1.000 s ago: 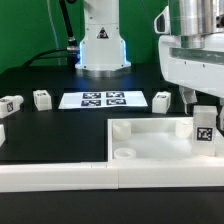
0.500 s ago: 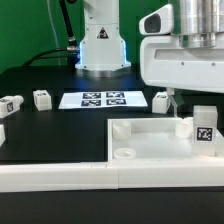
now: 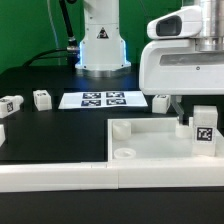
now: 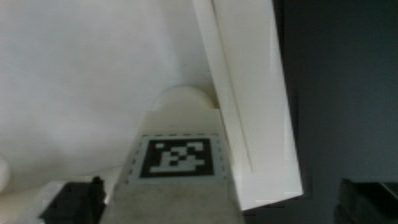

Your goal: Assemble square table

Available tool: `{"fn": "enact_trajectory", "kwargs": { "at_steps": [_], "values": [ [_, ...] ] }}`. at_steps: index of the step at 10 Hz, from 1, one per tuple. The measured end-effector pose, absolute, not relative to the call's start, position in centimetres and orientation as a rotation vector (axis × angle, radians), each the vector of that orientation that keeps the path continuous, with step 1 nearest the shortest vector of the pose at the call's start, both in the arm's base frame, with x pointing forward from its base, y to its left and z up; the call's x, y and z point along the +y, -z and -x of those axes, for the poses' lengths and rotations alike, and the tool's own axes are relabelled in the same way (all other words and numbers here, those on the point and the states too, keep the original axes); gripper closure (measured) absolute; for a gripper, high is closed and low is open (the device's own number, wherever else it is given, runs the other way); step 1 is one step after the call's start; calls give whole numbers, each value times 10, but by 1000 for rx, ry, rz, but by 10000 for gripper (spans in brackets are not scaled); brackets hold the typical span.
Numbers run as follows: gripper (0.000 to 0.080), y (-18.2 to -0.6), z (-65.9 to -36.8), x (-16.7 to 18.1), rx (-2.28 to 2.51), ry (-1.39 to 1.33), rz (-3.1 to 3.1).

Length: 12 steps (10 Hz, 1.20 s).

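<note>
Plainly, in the exterior view, the gripper (image 3: 183, 113) hangs low over the table top (image 3: 150, 140) towards the exterior view's right. The upright leg (image 3: 204, 128) stands just beside it at that edge of the top, nearer the camera, its long axis vertical and its tag facing the camera. From here I cannot tell how the fingers are set. Other loose legs (image 3: 42, 98) lie well apart, near the marker board (image 3: 104, 99). In the wrist view, two dark fingertips (image 4: 79, 200) show spread wide and pinch nothing. The tagged leg (image 4: 178, 150) sits ahead, in line with the gap between them, close beside the raised rim (image 4: 249, 110). I'd judge the coming move turns on straddling that leg across its width.
</note>
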State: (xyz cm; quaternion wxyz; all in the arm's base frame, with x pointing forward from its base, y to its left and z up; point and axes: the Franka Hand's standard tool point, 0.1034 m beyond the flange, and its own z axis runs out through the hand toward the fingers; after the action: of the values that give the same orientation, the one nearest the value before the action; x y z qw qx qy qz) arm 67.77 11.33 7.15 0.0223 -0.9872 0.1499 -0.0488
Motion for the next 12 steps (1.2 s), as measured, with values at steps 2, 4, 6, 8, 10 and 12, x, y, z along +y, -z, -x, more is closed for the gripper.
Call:
{"fn": "enact_trajectory", "kwargs": {
  "at_steps": [2, 4, 6, 8, 10, 12],
  "values": [
    [271, -71, -678, 113, 503, 150, 3051],
    [406, -71, -677, 111, 699, 142, 3009],
    [502, -71, -677, 110, 931, 135, 2939],
    [502, -70, -676, 110, 1267, 117, 2804],
    [503, -69, -677, 109, 1707, 98, 2517],
    [503, -69, -677, 110, 2035, 33, 2191]
  ]
}}
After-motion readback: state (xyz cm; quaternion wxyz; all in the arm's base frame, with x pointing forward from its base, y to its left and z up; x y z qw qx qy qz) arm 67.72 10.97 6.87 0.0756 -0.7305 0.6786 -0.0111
